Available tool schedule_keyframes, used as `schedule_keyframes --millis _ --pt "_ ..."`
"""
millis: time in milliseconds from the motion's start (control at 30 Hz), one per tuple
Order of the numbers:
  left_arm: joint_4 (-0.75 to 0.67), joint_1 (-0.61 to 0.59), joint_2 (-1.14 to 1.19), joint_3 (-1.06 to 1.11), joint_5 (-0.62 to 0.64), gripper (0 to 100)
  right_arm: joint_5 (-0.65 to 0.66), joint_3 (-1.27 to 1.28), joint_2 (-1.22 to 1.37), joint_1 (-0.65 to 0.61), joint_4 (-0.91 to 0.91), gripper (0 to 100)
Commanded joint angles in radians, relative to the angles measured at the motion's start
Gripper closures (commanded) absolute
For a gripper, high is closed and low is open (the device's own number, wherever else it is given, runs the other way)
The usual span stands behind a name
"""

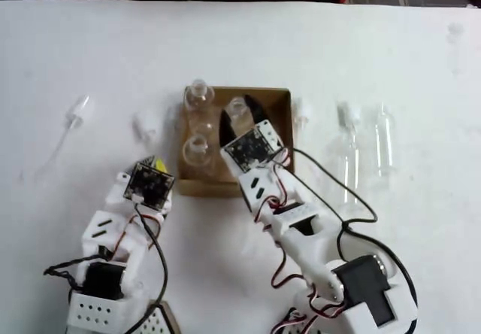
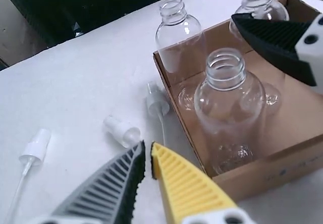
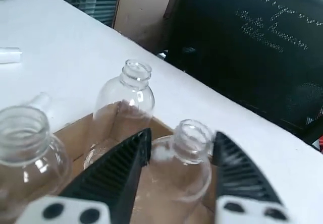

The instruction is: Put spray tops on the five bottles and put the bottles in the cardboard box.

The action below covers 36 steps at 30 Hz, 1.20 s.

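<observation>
In the high view, the open brown cardboard box [image 1: 276, 104] sits mid-table with three clear plastic bottles standing in it, none capped. The right gripper [image 1: 242, 113] hangs over the bottle at the box's 12 o'clock side [image 1: 237, 107]. Two more clear bottles [image 1: 385, 138] are at the box's 3 o'clock, and white spray tops [image 1: 75, 113] lie at its 9 o'clock.

In the left wrist view, the left gripper [image 2: 147, 147] is empty, jaws together, with a spray top at its 11 o'clock.

In the right wrist view, the black jaws stand apart either side of that bottle's neck (contact unclear).

Capping looks undone. To steady the bottle well, I'd grip below the threads, keep it upright and avoid nudging its close neighbours.
</observation>
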Motion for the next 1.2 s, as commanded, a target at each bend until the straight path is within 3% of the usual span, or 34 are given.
schedule_keyframes --millis 0,267,600,767,1167 --pt "0.002 0.007 -0.01 -0.003 -0.011 97 0.006 -0.017 -0.021 0.005 0.007 75.3" --pt "0.002 0.007 -0.01 -0.003 -0.011 97 -0.005 -0.012 -0.091 0.008 0.015 76.8" --pt "0.002 0.007 -0.01 -0.003 -0.011 97 -0.229 -0.021 -0.598 0.065 0.357 76.5" --pt "0.002 0.007 -0.01 -0.003 -0.011 97 -0.302 -0.018 -0.923 0.174 0.639 76.7" --pt "0.002 0.005 -0.01 -0.003 -0.011 97 -0.417 0.012 -1.514 0.636 1.377 76.9"
